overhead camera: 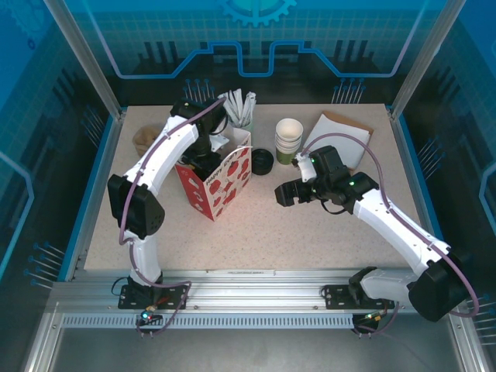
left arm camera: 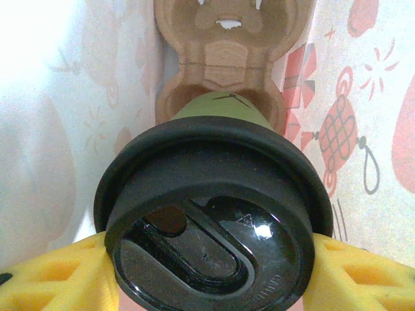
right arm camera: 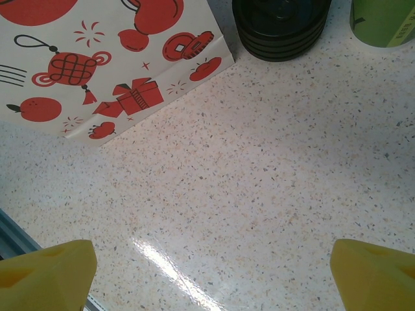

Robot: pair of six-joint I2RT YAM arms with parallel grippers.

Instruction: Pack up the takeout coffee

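Left hand (left arm camera: 207, 285) clamps the takeout coffee (left arm camera: 214, 194) inside the paper bag (left arm camera: 363, 129), over a cardboard carrier (left arm camera: 220, 58); right hand (right arm camera: 209, 269) wide.

Top view looks down from behind; both close wrist views share the patterned bag (right arm camera: 97, 65).

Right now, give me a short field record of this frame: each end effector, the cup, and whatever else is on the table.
left end effector: closed on the cup, down inside the bag
right end effector: open, empty, over the table beside the bag
cup status: lid on, at a slot of the carrier; seating unclear
other items: lid stack, cup stack
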